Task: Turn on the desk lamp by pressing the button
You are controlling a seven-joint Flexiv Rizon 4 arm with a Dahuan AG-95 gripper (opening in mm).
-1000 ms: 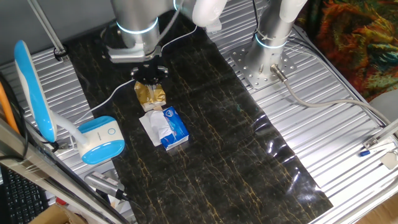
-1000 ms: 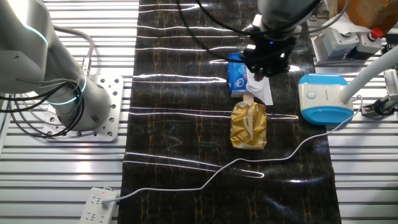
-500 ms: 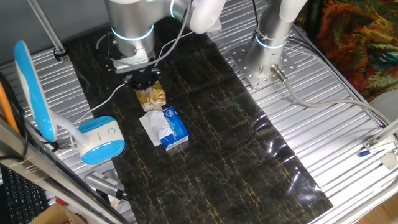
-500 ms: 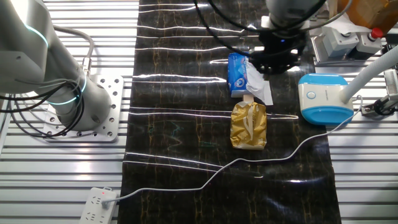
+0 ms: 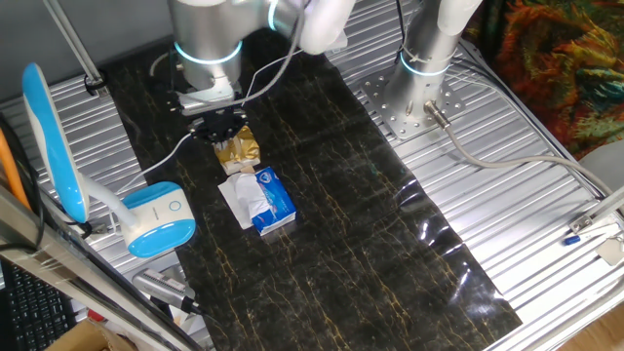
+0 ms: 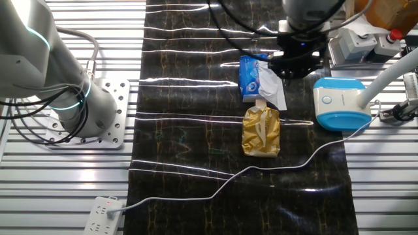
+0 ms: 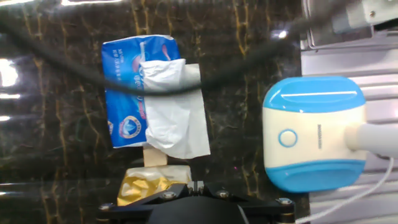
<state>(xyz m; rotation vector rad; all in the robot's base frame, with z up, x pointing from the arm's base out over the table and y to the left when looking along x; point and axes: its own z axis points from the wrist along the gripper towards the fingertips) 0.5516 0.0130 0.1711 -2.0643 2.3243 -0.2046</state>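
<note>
Black marbled sheeting covers the middle of the ribbed metal table, and the desk lamp (image 5: 146, 219) stands at that sheet's edge, its base half on the mat, its blue head (image 5: 49, 136) reaching out over the bare metal. The round button (image 7: 287, 137) sits toward the side of the base away from the lamp's neck. The gripper (image 6: 295, 64) hangs over the mat just beside the base, above the gold packet (image 6: 261, 132) and tissue packet (image 6: 251, 77). From the fingers the button lies sideways, toward the table's edge. The fingers are together.
</note>
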